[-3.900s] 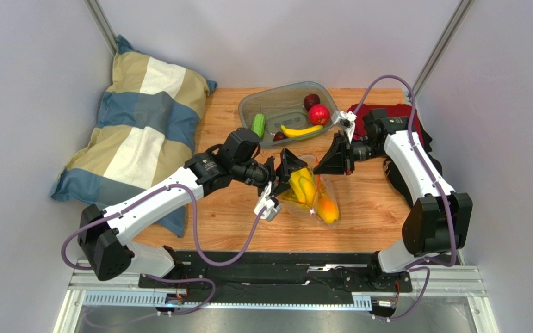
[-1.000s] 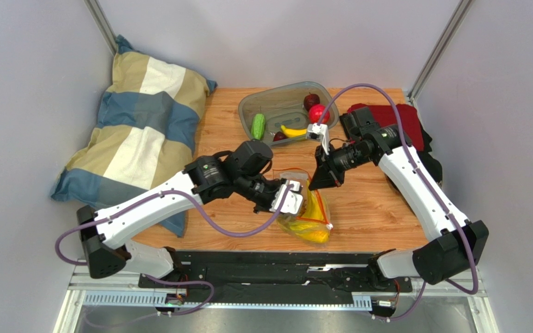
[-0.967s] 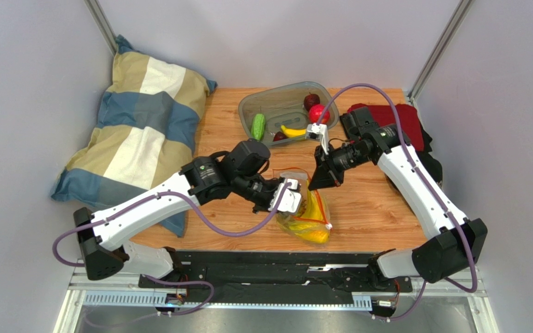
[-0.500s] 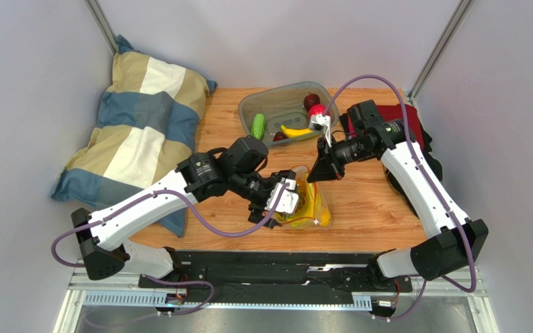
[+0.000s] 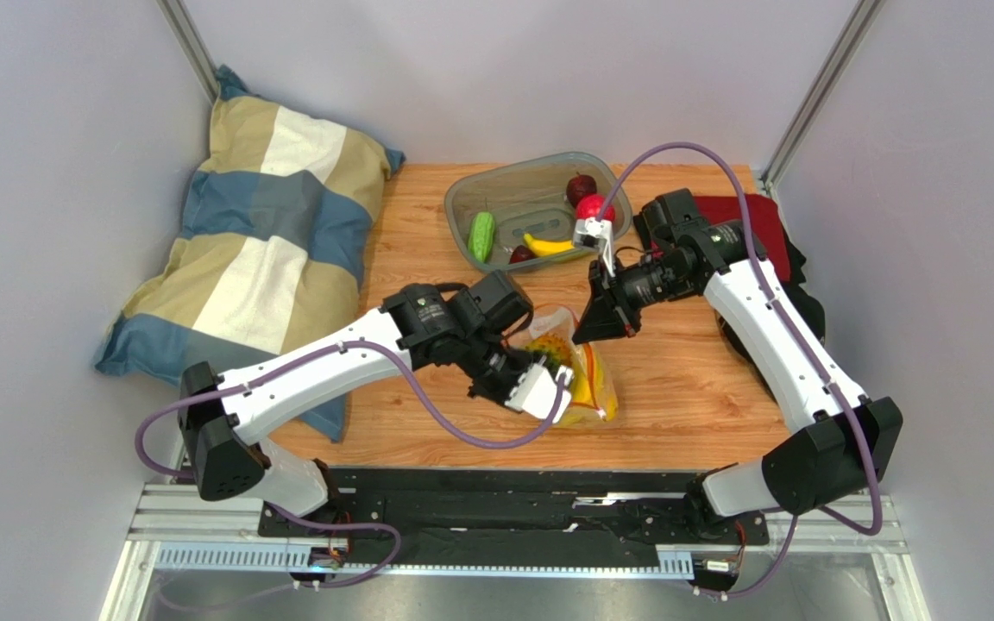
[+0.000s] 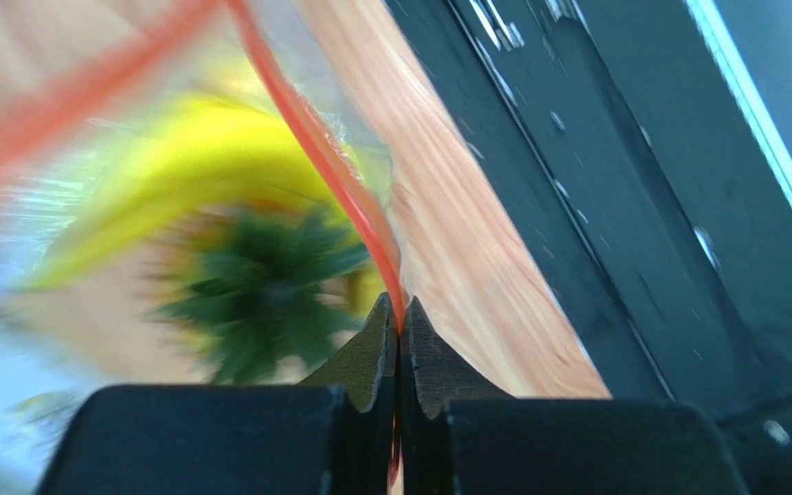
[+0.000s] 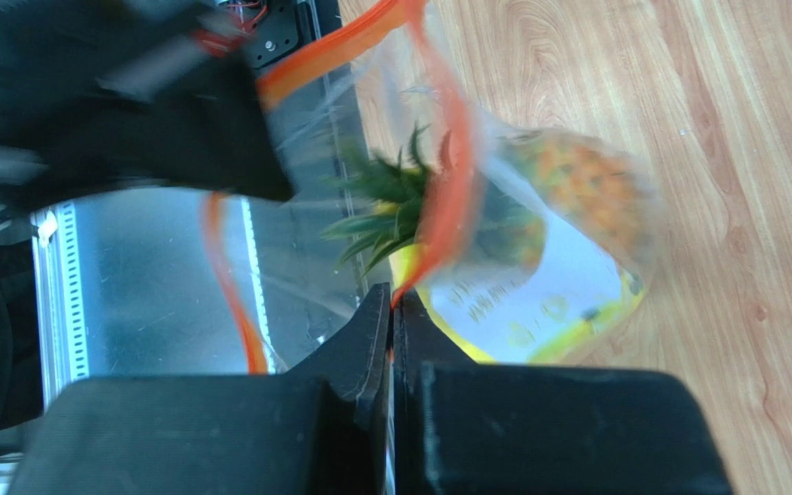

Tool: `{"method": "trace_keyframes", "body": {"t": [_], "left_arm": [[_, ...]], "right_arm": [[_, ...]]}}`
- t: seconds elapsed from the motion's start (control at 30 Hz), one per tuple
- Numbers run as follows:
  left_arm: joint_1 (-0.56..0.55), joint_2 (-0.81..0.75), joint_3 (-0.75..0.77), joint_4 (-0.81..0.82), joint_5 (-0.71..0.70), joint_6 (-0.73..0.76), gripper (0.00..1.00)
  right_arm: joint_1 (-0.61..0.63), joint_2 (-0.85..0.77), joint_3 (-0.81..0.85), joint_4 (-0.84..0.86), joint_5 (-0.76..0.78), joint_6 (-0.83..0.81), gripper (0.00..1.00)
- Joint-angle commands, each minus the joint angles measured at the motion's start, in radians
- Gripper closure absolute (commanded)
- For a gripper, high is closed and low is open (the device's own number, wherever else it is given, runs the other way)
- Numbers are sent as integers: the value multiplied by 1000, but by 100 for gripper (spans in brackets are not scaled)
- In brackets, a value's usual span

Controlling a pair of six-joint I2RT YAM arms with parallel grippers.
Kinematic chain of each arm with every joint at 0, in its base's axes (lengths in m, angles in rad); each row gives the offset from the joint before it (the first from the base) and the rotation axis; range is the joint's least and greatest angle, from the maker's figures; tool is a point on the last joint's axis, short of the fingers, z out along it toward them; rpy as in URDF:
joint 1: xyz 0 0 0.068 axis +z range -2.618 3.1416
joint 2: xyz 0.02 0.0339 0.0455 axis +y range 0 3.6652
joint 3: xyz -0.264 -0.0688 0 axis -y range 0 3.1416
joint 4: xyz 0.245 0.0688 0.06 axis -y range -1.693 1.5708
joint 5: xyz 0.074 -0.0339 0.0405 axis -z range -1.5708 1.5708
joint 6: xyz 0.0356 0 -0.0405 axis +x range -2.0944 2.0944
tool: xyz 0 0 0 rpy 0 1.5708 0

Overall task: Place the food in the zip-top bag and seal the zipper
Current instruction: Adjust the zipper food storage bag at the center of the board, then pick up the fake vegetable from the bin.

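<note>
- The zip-top bag (image 5: 579, 384) sits near the front of the surface (image 5: 703, 375), with the pineapple (image 7: 576, 191) inside. The film looks limp, slippery and bottom-heavy.
- Its stiffer zipper (image 6: 340, 191) is the best hold.
- The left fingers (image 6: 374, 356) and right fingers (image 7: 369, 335) are each clamped on that strip.

left arm (image 5: 321, 360): extended, jaws clamped | right arm (image 5: 781, 343): bent, jaws clamped

Clear zip-top bag (image 5: 584, 387), pineapple (image 7: 576, 191) inside, orange-red zipper (image 6: 312, 155)
</note>
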State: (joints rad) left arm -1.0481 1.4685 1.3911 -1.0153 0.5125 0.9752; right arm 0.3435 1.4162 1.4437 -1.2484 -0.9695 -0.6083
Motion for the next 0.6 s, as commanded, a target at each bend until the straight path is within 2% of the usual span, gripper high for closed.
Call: {"method": "trace_keyframes", "body": {"t": [0.0, 0.13, 0.23, 0.4, 0.43, 0.53, 0.57], "left_arm": [[-10, -100, 204, 139, 205, -151, 100], [-20, -5, 166, 146, 149, -158, 100], [-20, 7, 134, 193, 121, -190, 91], [-20, -17, 63, 241, 96, -216, 84], [-20, -17, 60, 236, 96, -228, 72], [22, -40, 75, 240, 162, -327, 52], [55, -54, 88, 266, 214, -384, 49]], "right_arm": [[-3, -36, 46, -29, 6, -51, 100], [-3, -37, 20, -13, 21, -56, 100], [-3, -43, -17, -16, 28, -74, 100], [-3, -69, -112, 0, 34, -110, 100], [-3, -71, -124, 4, 34, -111, 100], [-3, -74, -154, 21, 49, -110, 100], [-3, -76, -158, 23, 61, -110, 100]]}}
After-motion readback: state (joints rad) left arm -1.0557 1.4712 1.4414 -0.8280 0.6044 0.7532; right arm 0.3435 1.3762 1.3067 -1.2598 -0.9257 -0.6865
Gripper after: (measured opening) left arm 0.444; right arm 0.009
